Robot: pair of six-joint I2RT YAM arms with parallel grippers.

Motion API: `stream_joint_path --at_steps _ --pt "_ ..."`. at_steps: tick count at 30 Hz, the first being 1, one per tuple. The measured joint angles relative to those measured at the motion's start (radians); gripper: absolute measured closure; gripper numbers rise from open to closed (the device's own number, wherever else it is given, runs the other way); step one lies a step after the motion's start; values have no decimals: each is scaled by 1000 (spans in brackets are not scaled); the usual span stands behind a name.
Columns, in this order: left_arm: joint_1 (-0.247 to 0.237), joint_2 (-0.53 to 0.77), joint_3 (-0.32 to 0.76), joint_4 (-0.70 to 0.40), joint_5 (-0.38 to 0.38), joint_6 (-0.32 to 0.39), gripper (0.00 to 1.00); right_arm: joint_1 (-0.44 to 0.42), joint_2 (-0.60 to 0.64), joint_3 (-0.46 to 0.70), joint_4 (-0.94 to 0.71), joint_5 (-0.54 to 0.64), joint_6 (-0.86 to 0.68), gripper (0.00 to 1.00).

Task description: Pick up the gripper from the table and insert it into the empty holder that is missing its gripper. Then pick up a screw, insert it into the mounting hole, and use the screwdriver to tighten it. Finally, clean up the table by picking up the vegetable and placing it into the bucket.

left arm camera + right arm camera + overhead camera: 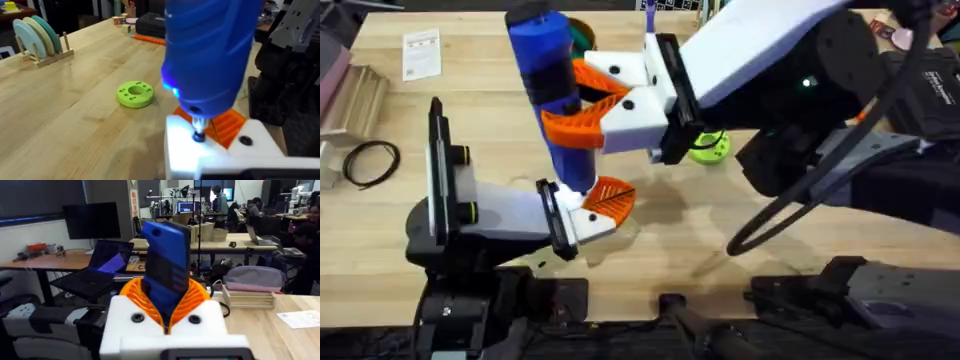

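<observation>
My right gripper is clamped on the screwdriver, orange pads squeezing the blue body from both sides. It stands near upright over the middle of the table, long axis vertical, bit pointing down. From my left wrist, the thin metal tip sits on the white finger of my left gripper, right beside its orange pad. My left gripper is above the table just below the screwdriver; how wide it stands, I can't tell. The green disc lies apart on the wood; overhead, my right arm hides a small part of it.
</observation>
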Motion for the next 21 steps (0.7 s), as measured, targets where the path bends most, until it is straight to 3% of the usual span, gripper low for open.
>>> stream_joint_path --at_steps 21 --pt "0 0 0 0 3 0 995 7 0 0 -2 0 -13 979"
